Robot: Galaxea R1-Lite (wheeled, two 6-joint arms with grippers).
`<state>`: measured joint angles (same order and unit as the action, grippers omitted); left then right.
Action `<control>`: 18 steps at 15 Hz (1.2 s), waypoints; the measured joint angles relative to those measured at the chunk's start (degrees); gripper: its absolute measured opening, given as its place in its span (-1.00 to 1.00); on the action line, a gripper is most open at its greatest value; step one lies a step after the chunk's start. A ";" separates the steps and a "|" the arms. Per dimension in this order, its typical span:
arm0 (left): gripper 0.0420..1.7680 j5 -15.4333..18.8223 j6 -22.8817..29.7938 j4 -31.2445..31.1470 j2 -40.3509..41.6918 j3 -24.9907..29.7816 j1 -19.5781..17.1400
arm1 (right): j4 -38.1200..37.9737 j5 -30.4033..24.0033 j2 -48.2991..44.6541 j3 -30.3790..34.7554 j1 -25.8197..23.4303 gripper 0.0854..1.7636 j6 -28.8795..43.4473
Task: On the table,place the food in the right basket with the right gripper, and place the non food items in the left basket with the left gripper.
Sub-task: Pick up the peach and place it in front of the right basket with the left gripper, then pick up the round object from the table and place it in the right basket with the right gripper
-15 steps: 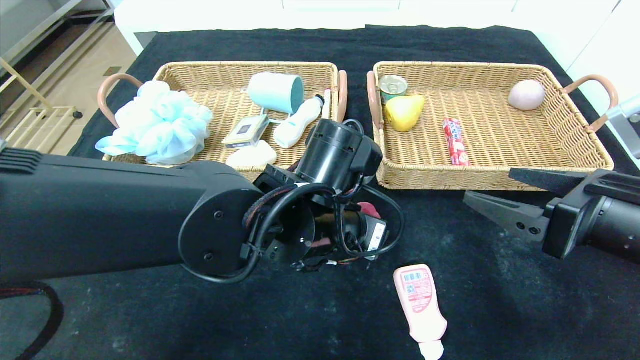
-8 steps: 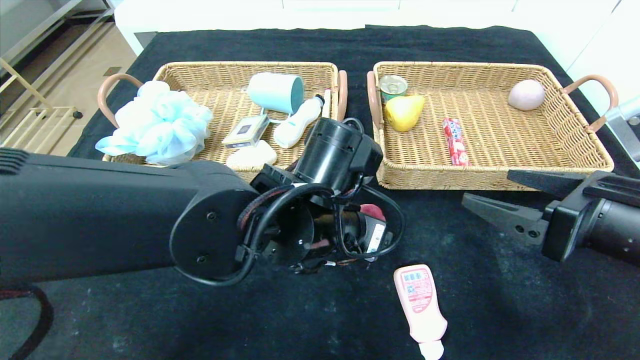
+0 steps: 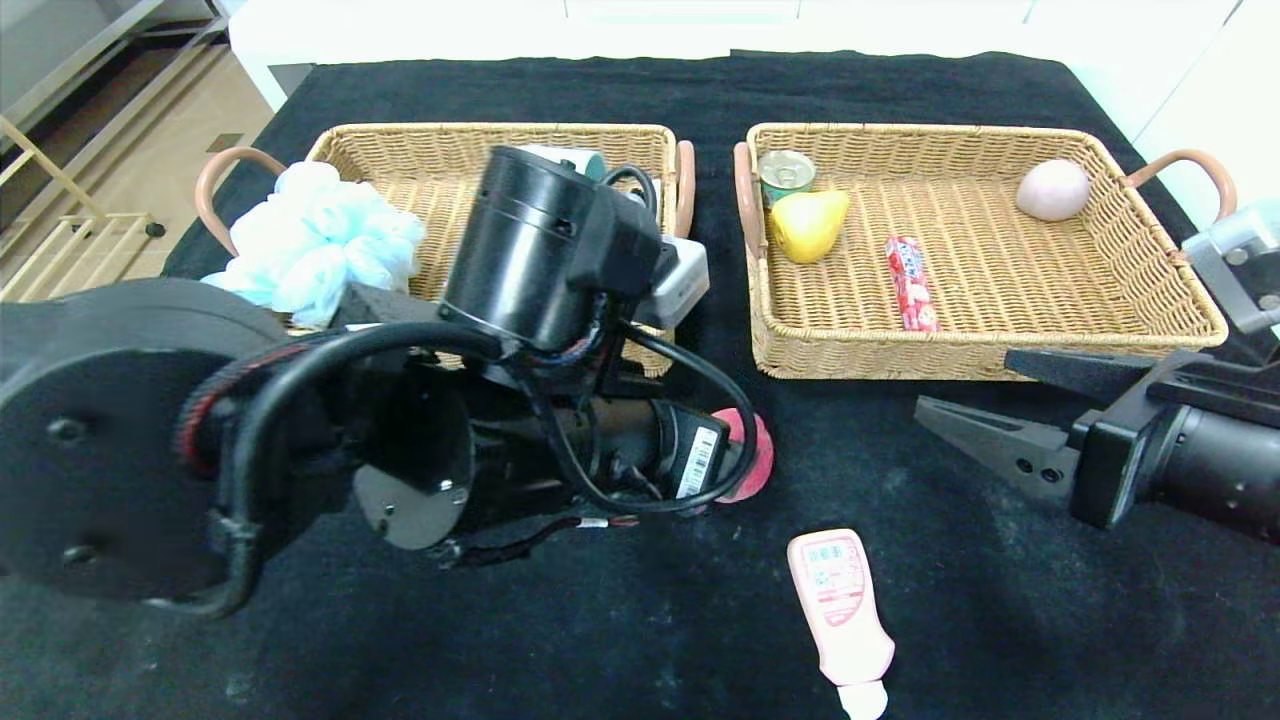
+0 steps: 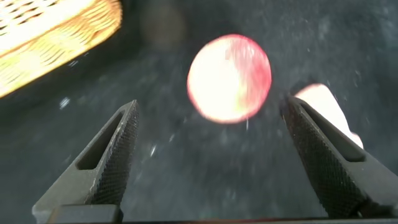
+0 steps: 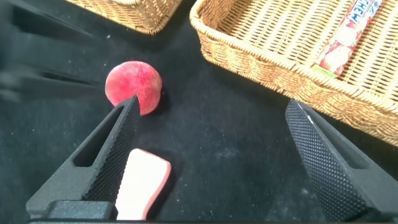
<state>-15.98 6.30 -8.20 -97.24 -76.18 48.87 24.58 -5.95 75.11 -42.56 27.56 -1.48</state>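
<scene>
On the black surface (image 3: 900, 90) near the two baskets, the peach (image 4: 229, 78) lies free between the wide-open left gripper (image 4: 227, 162) fingers, while the right gripper (image 3: 985, 405) hovers wide open nearby.

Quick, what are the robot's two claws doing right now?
Left end effector: open, holding nothing, above the table near the peach.
Right end effector: open, holding nothing.

Beyond the spread right claw (image 5: 211, 155), a peach (image 5: 134, 87) and pink bottle (image 5: 142, 184) lie on black cloth (image 5: 230, 149).
</scene>
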 joint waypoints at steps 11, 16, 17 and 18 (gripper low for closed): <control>0.92 17.58 -7.49 21.81 21.88 29.71 -4.50 | -0.16 0.09 0.85 0.59 1.23 0.94 0.10; 0.93 19.94 -9.87 25.26 27.59 37.07 -7.53 | -0.40 0.15 1.24 0.72 2.04 0.94 0.10; 0.93 20.03 -10.48 25.21 28.50 37.49 -7.78 | -0.68 0.13 1.44 0.87 2.32 0.94 0.10; 0.93 20.03 -10.62 25.17 29.25 37.79 -7.91 | -0.74 0.15 1.60 0.98 2.65 0.94 0.11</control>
<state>4.05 -4.32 16.97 -68.00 -38.39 40.96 23.83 -5.80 76.70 -41.58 30.21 -1.37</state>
